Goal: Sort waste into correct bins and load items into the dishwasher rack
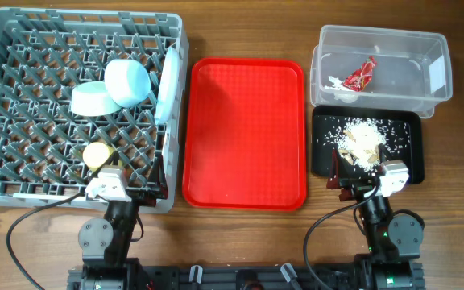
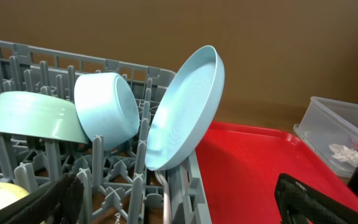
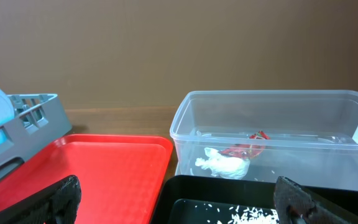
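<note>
Sorting looks done: dishwasher rack [image 1: 79, 16] at 9 o'clock loaded, candy wrapper [image 1: 363, 74] binned at 2 o'clock; left gripper [image 2: 179, 194] and right gripper [image 3: 179, 194] both spread, empty; next, simply withdraw

Bright, even light from above, with only soft shadows.
Mild sheen on red tray [image 1: 244, 133] and reflections on clear tub [image 1: 381, 32]. Wrist views are sharp mid-range and soft in the near foreground.

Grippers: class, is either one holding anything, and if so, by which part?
Nothing is held. The left gripper and the right gripper both stand open, with nothing between their fingers.
</note>
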